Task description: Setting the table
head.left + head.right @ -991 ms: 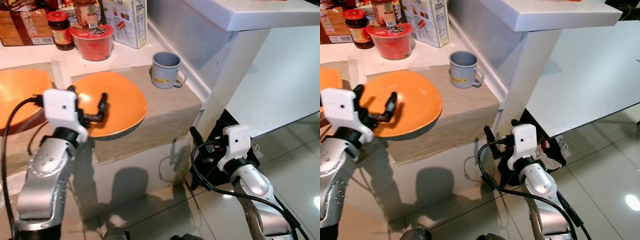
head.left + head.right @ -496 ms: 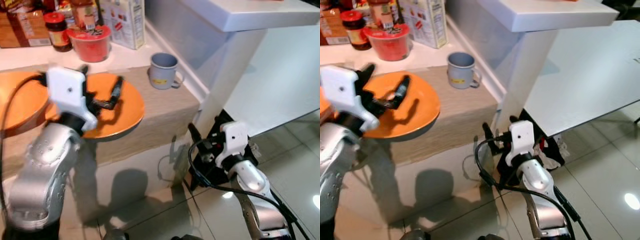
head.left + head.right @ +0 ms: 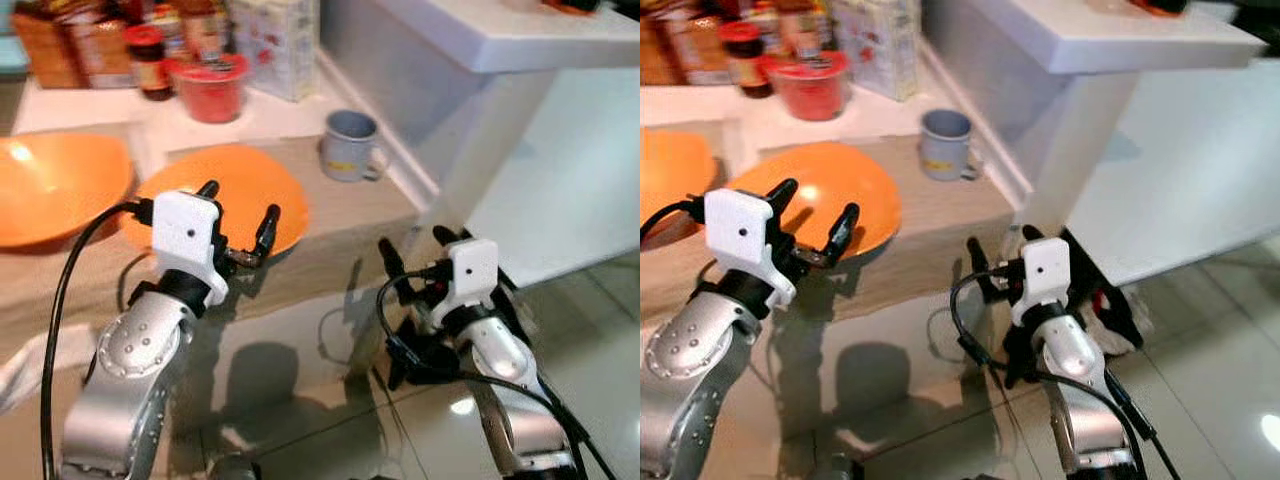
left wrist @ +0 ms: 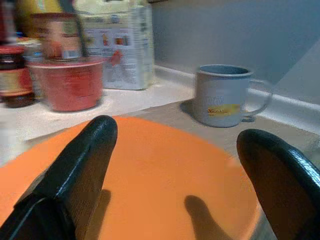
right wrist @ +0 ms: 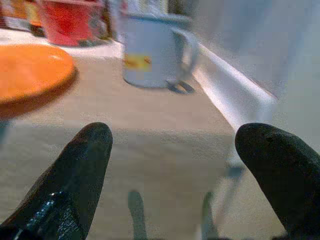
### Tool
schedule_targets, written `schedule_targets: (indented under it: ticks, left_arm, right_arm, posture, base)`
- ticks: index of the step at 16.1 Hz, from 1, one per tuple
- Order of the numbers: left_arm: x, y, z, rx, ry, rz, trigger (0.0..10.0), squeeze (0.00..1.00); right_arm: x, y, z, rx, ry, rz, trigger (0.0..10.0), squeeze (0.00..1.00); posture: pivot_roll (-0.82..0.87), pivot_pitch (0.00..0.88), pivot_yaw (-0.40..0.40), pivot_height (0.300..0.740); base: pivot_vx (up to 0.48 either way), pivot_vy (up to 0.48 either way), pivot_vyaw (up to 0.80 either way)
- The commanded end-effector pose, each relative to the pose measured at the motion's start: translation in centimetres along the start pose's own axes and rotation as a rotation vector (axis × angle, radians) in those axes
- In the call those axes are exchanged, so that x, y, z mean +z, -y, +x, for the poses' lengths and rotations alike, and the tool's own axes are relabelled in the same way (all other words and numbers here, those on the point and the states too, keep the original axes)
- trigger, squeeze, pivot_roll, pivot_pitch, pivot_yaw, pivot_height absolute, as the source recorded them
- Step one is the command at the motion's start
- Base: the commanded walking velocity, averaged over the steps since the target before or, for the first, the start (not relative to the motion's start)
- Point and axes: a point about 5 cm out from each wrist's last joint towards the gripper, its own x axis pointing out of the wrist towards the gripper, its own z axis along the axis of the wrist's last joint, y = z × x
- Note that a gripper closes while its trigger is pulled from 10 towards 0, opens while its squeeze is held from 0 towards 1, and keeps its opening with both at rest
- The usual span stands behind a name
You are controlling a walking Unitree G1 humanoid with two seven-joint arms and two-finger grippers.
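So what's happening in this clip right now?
A humanoid robot stands at a low counter laid with a beige placemat. Its left tool is open at the near edge of an orange plate on the mat, holding nothing. The right tool, also open and empty, sits lower, off the counter's front edge, pointing toward a grey mug on the mat's far corner. An orange bowl lies further left, and a red bowl, jars and a carton stand at the back.
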Motion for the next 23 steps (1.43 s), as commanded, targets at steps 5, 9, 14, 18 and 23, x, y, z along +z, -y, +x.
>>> schedule_targets:
  ticks: [5, 9, 14, 18, 23]
  left_arm:
    - [1.1, -0.1, 0.3, -0.001, 0.037, -0.005, 10.0, 0.00]
    - [5.9, -2.9, 1.1, 0.028, 0.146, -0.142, 10.0, 0.00]
    - [2.9, -3.7, -1.4, -0.099, -0.075, -0.363, 10.0, 0.00]
    - [0.3, -1.9, -3.6, -0.254, -0.223, -0.613, 10.0, 0.00]
    - [-1.5, -1.4, -2.7, -0.157, -0.291, -0.752, 10.0, 0.00]
  right_arm:
    - [0.2, 0.7, 0.3, -0.040, 0.023, -0.011, 10.0, 0.20]
    - [-0.1, 0.5, 0.3, -0.018, 0.012, -0.018, 10.0, 0.15]
    - [-0.7, 0.1, 0.5, 0.016, -0.004, -0.016, 10.0, 0.15]
    - [-0.9, 0.0, 1.0, 0.044, -0.014, -0.019, 10.0, 0.15]
    - [-0.8, -0.1, 1.3, 0.056, -0.013, -0.020, 10.0, 0.15]
  posture:
    - [0.15, 0.018, -0.083, 0.740]
    - [0.18, 0.033, -0.101, 0.740]
    - [0.21, 0.043, -0.124, 0.740]
    - [0.22, 0.049, -0.134, 0.740]
    - [0.20, 0.045, -0.128, 0.740]
  base:
    - [0.000, 0.000, 0.64]
    - [0.000, 0.000, 0.00]
    - [0.000, 0.000, 0.00]
    - [0.000, 0.000, 0.00]
    - [0.000, 0.000, 0.00]
